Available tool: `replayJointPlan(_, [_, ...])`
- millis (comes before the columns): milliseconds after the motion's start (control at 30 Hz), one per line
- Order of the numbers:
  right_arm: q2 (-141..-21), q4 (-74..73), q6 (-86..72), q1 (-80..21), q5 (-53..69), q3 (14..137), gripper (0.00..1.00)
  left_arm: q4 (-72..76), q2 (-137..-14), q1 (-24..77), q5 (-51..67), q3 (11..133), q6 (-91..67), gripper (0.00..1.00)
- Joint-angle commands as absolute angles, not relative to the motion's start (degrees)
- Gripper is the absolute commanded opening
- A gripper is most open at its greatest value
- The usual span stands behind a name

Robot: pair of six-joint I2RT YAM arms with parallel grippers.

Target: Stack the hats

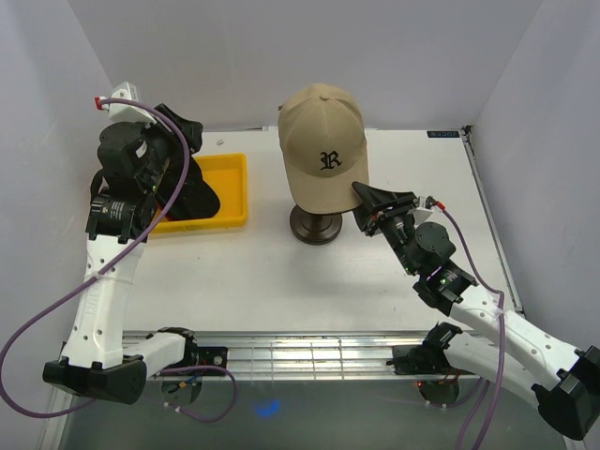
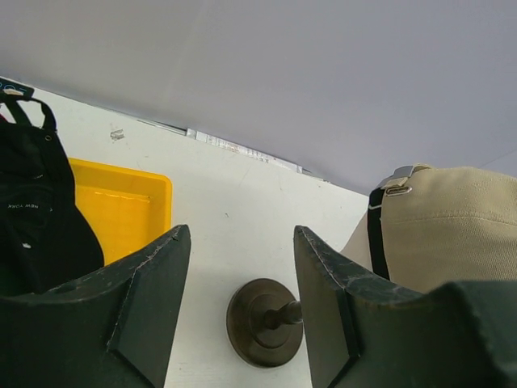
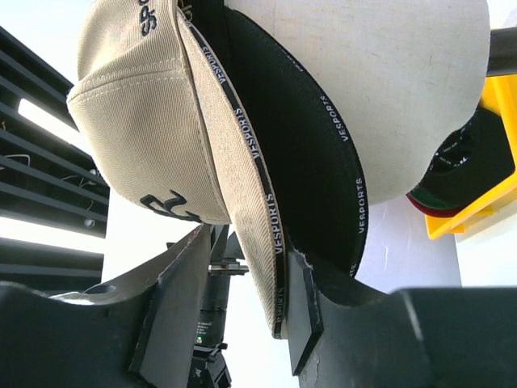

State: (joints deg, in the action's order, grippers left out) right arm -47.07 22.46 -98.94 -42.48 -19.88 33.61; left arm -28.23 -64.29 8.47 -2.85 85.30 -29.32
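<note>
Arm bases: both are seen bolted at the near edge of the table [image 1: 281,281], left arm on the left.
Right gripper [image 3: 246,267]: it is reached in from the right, at the side of the brim of the tan cap [image 1: 323,131].
Right jaws: they are seen parted. The brim's edge lies in the gap, close against one finger [image 3: 303,315] and clear of the other, so the brim is not pinched.
Stand [image 1: 316,225]: a dark round foot is set on the table near its middle, just beside the yellow tray [image 1: 230,178].
Mannequin head [image 3: 404,81]: the beige head is carried upright on the stand.
Tan cap: it is worn on the mannequin head, a black "R" on its front, with the brim turned towards the right gripper.
Black cap [image 3: 299,137]: it is nested under the tan cap on the same head. In the right wrist view its brim lies just inside the tan brim.
Left gripper [image 2: 241,242]: it is raised over the left part of the tray, pointed towards the stand.
Left jaws: they are held wide apart, gripping no object. The table and the stand's foot are seen through the gap.
Yellow tray: it is placed at the far left of the table.
Pile of caps [image 1: 192,197]: dark caps are lying in the tray, black on top. Green and red edges are shown in the right wrist view.
</note>
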Motion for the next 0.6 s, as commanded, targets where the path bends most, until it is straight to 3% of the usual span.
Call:
replayJointPlan(0, [-47.1,14.9,-97.1,-42.3,-21.7,34.2,0.47,-27.6,-63.2,8.4,-3.7,84.9,-28.5,0.64])
replayJointPlan(567, [-40.7,-2.5,-93.3,-42.3,-26.3,39.7,0.54,-27.2,-64.3,8.4,-6.2,84.6,-26.9,0.68])
